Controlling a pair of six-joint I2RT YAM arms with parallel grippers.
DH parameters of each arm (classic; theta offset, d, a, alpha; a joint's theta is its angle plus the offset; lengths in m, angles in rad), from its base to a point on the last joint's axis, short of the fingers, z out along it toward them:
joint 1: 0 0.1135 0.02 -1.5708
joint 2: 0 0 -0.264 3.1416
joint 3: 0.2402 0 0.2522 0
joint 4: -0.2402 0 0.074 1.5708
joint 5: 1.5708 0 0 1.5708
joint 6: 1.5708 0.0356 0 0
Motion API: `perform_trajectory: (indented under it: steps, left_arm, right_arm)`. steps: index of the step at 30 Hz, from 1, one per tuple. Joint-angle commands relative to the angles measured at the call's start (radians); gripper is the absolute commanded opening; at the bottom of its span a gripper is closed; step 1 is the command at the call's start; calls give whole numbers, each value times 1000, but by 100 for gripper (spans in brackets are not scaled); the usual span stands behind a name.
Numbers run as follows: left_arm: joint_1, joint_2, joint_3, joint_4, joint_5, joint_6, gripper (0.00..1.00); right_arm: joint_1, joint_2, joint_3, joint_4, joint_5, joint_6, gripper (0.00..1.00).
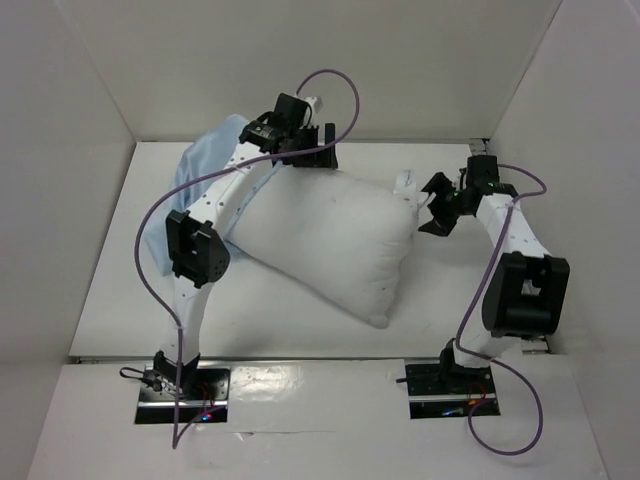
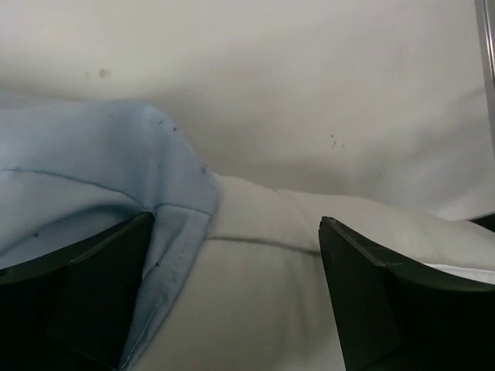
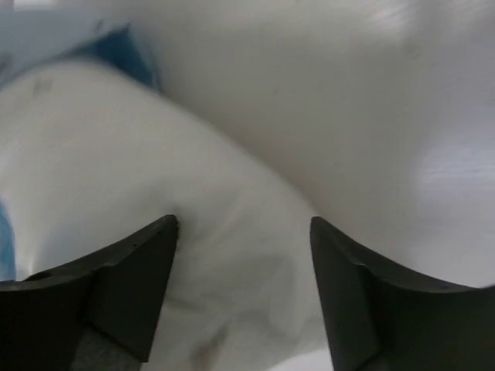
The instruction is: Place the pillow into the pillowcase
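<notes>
Left pincer (image 2: 236, 232): nearest the lens; jaws spread wide, holding nothing; case (image 2: 85, 162) hem lies beside one finger, pillow (image 2: 263, 294) below the gap.
Right pincer (image 3: 244, 228): jaws apart above a pillow corner, clamping nothing; whether it touches the corner cannot be told.
Pillow: aslant on the table (image 1: 290, 335), far-left end under the case, the rest bare.
Case: bunched at far left, mouth barely over that end.
Risk, slip: with neither pincer gripping, the hem may slide off the plump end.
Risk, regrasp: pinching pillow together with hem would drag both and gain nothing.
Risk, push: shoving from the right may skid the pillow rather than seat it.
</notes>
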Motion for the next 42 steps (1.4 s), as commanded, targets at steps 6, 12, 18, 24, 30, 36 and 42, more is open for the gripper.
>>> perform_trajectory:
  steps: [6, 12, 18, 24, 30, 36, 42]
  left_arm:
    - [-5, -429, -159, 181, -247, 134, 85]
    - [8, -599, -377, 172, -481, 158, 32]
    - [28, -729, -755, 169, -542, 20, 99]
    - [51, -859, -1091, 274, -681, -87, 86]
    - [72, -871, -1188, 313, -731, -144, 86]
    - [127, -804, -1210, 362, -694, -186, 87]
    - [166, -724, -1155, 387, -643, -164, 68]
  right_arm:
    - [-42, 50, 237, 82, 269, -67, 92]
    - [-155, -99, 162, 91, 262, -106, 93]
    - [-53, -246, 44, 51, 178, -210, 94]
    - [18, -347, -105, -45, 187, -271, 96]
    - [18, -366, -168, -75, 178, -290, 97]
    - [18, -355, -196, -65, 142, -290, 99]
    - [18, -337, -216, -33, 75, -299, 100]
